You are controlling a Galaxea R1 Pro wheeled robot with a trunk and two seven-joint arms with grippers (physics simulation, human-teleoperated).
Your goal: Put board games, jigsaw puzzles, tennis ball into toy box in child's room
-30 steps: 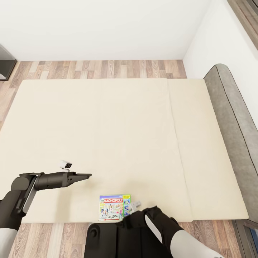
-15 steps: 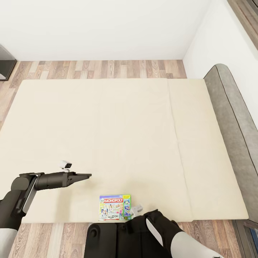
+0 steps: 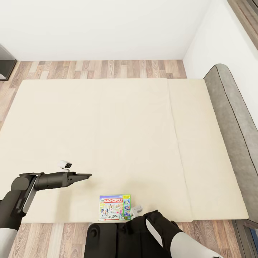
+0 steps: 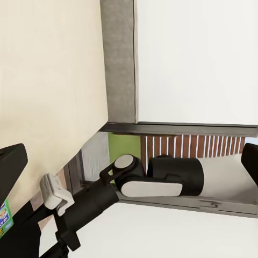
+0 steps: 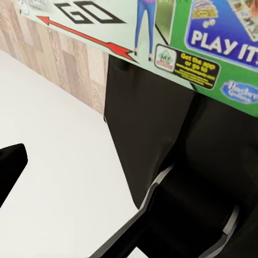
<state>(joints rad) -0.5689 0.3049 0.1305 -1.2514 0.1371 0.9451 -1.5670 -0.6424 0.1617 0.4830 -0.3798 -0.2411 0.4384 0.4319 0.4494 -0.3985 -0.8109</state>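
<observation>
A green-white Monopoly board game (image 3: 115, 207) lies flat on the beige bed (image 3: 118, 136), at the mattress's near edge. My right gripper (image 3: 131, 214) sits low at the box's near right corner, mostly hidden under its own wrist. In the right wrist view the box's print (image 5: 215, 32) is very close, and one black fingertip (image 5: 11, 166) stands far out to the side with nothing held. My left gripper (image 3: 84, 175) hovers over the mattress to the left of the box, open and empty; its fingertips (image 4: 11, 161) sit wide apart.
The grey headboard (image 3: 229, 118) runs along the bed's right side against a white wall. Wood-plank floor (image 3: 107, 68) lies beyond the bed and at its near edge. A dark piece of furniture (image 3: 5, 66) stands at the far left.
My right arm has drawn back slightly toward the robot's body beside the Monopoly box. The left arm and the box have not moved.
</observation>
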